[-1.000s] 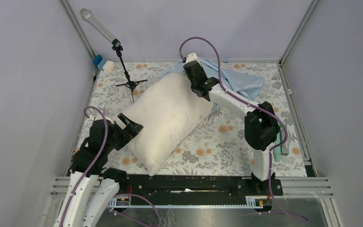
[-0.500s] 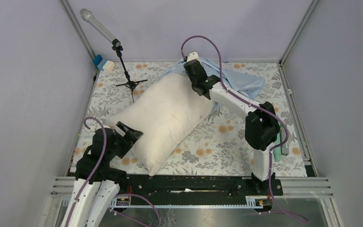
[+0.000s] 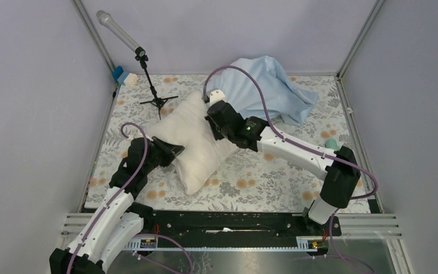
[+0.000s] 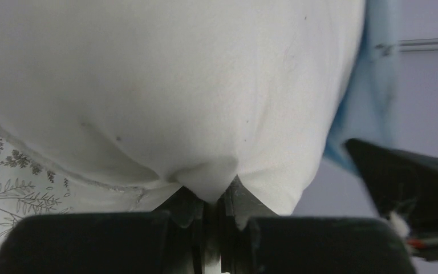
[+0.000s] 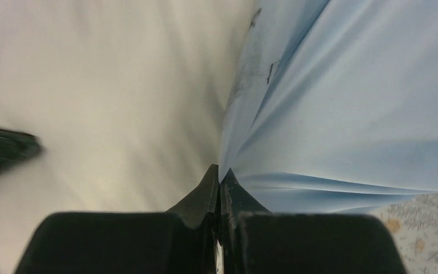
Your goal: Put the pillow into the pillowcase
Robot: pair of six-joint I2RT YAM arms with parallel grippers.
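The cream pillow [image 3: 197, 145] lies bunched and slanted at the centre-left of the table. My left gripper [image 3: 177, 151] is at its left edge. In the left wrist view that gripper [image 4: 208, 197] is shut on a pinched fold of the pillow [image 4: 165, 85]. The light-blue pillowcase [image 3: 268, 85] stands tented up at the back, behind the pillow's far end. My right gripper [image 3: 212, 111] is over that far end. In the right wrist view it [image 5: 219, 171] is shut on the pillowcase [image 5: 348, 103], whose folds fan out from the tips, and the pillow [image 5: 102, 103] lies to the left.
A microphone on a small tripod [image 3: 148, 74] stands at the back left, with a blue and white object [image 3: 124, 76] in the corner. A teal object [image 3: 332, 142] lies by the right rail. The floral tablecloth [image 3: 262, 171] covers the table, with walls on three sides.
My left gripper has shut on the pillow's left edge. The right arm has swung nearer and leftward, raising the pillowcase into a tent. The pillow has bunched up shorter.
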